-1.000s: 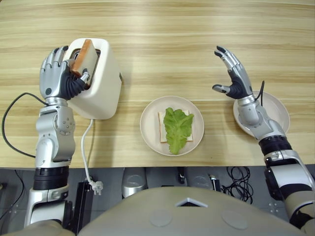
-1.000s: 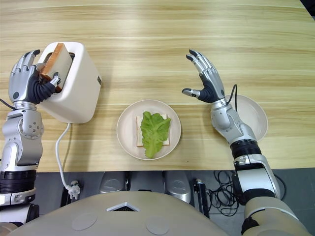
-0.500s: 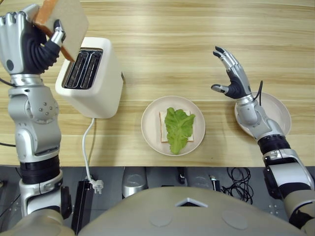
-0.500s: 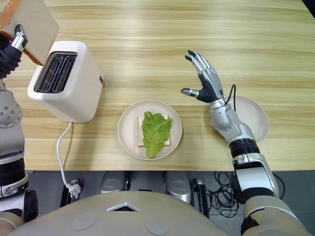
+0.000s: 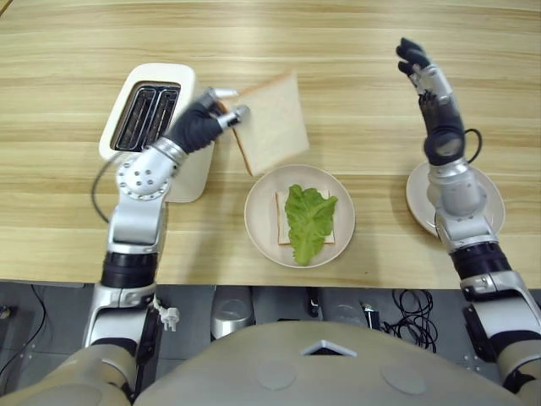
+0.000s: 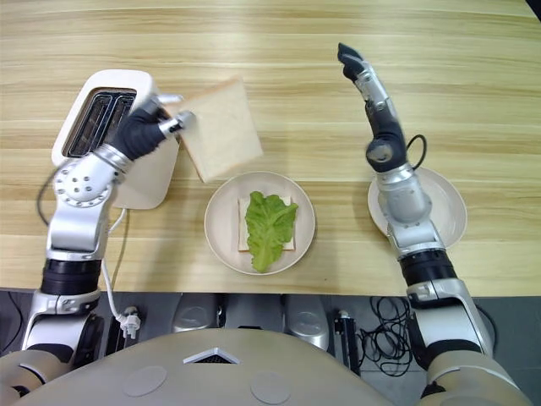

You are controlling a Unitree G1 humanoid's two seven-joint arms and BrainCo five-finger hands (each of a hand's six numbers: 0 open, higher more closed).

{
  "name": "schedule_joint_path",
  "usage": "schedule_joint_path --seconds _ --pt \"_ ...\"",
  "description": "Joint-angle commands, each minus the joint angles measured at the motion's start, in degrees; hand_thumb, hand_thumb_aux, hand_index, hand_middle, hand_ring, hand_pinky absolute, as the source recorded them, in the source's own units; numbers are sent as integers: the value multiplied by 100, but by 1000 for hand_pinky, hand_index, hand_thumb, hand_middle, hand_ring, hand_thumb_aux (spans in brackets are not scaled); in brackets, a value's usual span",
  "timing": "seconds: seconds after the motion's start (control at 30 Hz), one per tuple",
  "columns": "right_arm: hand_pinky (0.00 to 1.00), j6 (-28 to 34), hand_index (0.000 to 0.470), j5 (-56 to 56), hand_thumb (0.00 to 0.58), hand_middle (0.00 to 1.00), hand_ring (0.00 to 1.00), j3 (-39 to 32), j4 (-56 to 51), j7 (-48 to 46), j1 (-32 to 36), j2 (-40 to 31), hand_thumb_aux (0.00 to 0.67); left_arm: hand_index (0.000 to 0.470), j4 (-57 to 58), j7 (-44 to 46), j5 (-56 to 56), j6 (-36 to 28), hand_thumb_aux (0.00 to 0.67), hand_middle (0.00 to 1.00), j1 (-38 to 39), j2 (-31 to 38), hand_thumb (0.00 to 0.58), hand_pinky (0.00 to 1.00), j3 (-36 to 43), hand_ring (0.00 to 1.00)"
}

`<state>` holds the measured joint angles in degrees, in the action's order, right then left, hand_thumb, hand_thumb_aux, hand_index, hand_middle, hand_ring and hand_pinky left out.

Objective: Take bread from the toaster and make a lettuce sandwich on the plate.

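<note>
My left hand [image 5: 204,123] is shut on one edge of a bread slice [image 5: 270,134], which hangs flat in the air between the toaster and the plate, just above the plate's far left rim. The white toaster [image 5: 150,118] stands at the left with both slots empty. On the cream plate [image 5: 258,224] in the middle lies another bread slice [image 5: 280,210] with a green lettuce leaf [image 5: 306,222] on top. My right hand [image 5: 427,85] is raised above the table at the right, fingers straight, holding nothing.
A second, empty cream plate [image 5: 482,207] sits at the right under my right forearm. The toaster's white cord [image 6: 114,279] runs off the table's front edge at the left. Bare wooden tabletop [image 5: 321,51] stretches behind everything.
My left hand has carried the bread slice from above the toaster to the right, toward the plate. My right hand has risen and turned edge-on.
</note>
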<state>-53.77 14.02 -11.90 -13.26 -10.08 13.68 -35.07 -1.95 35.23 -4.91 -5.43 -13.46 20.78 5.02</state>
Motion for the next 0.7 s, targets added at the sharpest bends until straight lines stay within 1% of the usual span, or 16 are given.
schedule_joint_path --seconds 0.03,0.13,0.33,0.53,0.7 --pt "0 -15 0 -520 0 0 0 -55 75 -626 -255 -4 0 460 459 684 -315 -204 670 1000 -95 -118 580 1000 403 1000" --pt "0 -82 0 -932 0 0 0 -74 24 -912 -370 37 0 460 705 951 -375 -316 670 1000 -99 -258 580 1000 637 1000" --pt "0 -428 0 -2000 0 0 0 -37 -91 -1154 -539 -24 0 460 1202 1127 -356 -379 670 1000 -150 -495 580 1000 854 1000" --pt "0 -630 0 -2625 0 0 0 -19 62 -1158 -652 9 0 460 1605 1047 -3 -132 670 1000 -227 -534 580 1000 1019 1000" --pt "0 -613 0 -2850 0 0 0 -193 301 -1276 -732 -6 0 460 1550 987 199 14 670 1000 -223 -519 580 1000 1154 1000"
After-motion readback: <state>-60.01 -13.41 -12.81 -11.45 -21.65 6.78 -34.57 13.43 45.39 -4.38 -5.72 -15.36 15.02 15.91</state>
